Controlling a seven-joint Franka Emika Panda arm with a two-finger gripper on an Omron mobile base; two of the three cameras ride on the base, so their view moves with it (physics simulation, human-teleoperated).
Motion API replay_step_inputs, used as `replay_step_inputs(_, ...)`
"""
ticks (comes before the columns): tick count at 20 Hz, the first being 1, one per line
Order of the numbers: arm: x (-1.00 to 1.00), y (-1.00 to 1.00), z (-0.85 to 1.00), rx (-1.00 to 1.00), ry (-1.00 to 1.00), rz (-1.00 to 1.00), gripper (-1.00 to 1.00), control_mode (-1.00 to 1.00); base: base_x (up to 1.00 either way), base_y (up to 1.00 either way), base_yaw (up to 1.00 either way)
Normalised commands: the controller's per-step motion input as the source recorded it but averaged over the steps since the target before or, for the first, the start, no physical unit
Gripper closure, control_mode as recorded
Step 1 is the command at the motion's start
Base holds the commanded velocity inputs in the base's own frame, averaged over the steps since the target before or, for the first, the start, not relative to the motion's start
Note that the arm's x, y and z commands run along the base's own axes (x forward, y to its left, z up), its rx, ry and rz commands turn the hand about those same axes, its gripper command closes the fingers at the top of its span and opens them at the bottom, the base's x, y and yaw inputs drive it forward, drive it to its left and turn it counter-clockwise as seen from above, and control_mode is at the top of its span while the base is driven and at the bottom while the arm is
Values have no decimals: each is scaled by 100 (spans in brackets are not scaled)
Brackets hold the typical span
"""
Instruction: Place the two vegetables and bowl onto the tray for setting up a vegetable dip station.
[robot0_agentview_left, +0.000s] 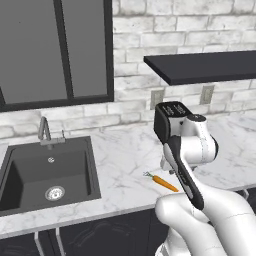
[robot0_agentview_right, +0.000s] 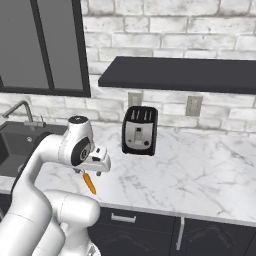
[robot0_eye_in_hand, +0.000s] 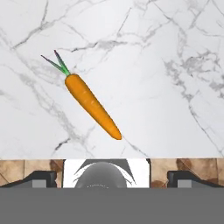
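The marble surface (robot0_agentview_left: 125, 155) spans the scene, with a dark sink (robot0_agentview_left: 47, 172) at its 9 o'clock end and a black toaster (robot0_agentview_right: 139, 130) toward 12 o'clock by the brick wall. The claw (robot0_agentview_right: 98, 161) hangs above the surface; its fingertips (robot0_eye_in_hand: 41, 178) stand wide apart, holding nothing. The carrot (robot0_eye_in_hand: 92, 106) lies flat on the marble beneath it, free of the fingertips, leafy top at 10 o'clock, tip at 5 o'clock
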Motion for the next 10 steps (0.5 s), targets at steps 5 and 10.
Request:
replay_step_inputs(5,0,0,0,0,0,0,-100,100,0,0,0)
replay_step_inputs(10,5,3,0,0,0,-2,-100,-100,0,0,0)
